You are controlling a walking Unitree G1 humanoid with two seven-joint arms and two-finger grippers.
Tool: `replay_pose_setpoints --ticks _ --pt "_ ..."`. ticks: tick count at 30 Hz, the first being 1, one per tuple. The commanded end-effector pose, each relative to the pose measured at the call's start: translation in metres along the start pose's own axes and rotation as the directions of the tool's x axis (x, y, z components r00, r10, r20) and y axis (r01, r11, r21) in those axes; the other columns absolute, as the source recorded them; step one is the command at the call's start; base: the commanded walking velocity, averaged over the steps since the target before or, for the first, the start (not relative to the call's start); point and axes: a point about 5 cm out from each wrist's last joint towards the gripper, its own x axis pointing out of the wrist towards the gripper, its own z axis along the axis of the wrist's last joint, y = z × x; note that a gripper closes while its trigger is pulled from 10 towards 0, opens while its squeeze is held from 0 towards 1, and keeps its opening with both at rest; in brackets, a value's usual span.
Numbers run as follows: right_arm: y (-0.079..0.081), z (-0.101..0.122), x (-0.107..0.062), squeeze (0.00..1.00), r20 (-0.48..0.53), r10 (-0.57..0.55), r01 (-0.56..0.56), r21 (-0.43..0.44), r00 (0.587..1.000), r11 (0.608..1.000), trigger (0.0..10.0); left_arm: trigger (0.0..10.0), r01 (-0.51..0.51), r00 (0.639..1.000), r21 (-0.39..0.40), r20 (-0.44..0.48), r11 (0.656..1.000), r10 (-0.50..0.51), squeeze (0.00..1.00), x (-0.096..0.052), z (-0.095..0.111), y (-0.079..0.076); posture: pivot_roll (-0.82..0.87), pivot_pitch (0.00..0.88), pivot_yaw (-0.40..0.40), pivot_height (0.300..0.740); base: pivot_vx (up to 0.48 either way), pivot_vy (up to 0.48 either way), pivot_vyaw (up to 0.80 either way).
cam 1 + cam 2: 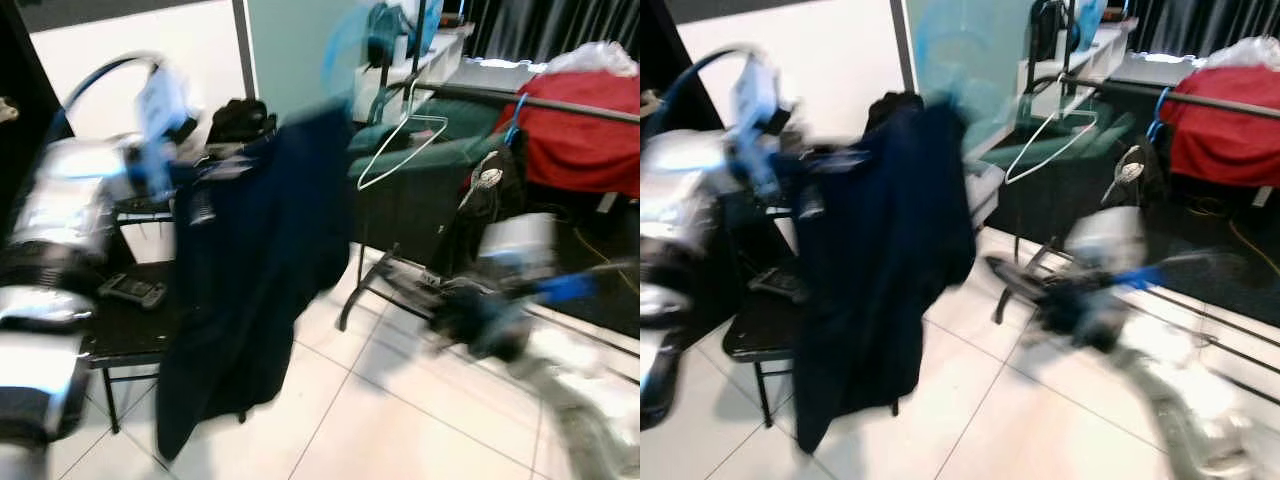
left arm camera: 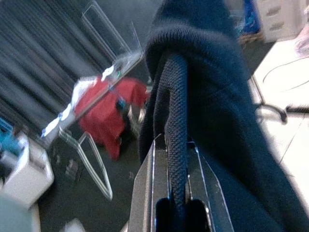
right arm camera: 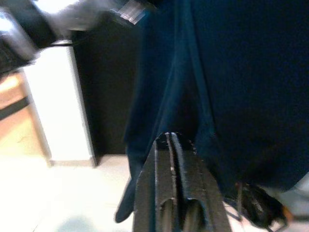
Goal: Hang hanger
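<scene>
Navy garment (image 1: 250, 290) hung from your left gripper (image 1: 200, 190), the rail (image 1: 560, 103) lying ahead to the right. Left wrist: fingers (image 2: 176, 159) clamped on its collar. Right wrist: right gripper (image 3: 173, 159) closed, empty, beside the cloth.

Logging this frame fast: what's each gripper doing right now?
Left gripper: shut on the navy garment, pinching its thick ribbed edge.
Right gripper: shut, holding nothing, near the garment.

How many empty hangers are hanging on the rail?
1. A white hanger hangs bare on the dark rail, left of the red cloth. Blur may hide others.
</scene>
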Motion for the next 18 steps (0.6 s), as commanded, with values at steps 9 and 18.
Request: replay_pose_setpoints --ticks 9,18 --pt "0.003 0.021 -0.039 1.0 0.031 0.079 -0.078 -0.024 0.996 0.997 10.0 4.9 0.064 0.989 0.012 -0.134 0.998 -0.062 0.0 -0.012 -0.018 -0.007 -0.22 0.0 0.078 0.74 0.0 0.0 0.0" --pt "-0.001 0.012 -0.074 1.0 -0.023 -0.042 0.041 -0.009 0.999 0.999 10.0 4.7 -0.14 0.969 0.125 -0.188 0.982 0.162 0.0 -0.017 -0.019 0.015 -0.23 0.0 0.088 0.74 0.0 0.0 0.0"
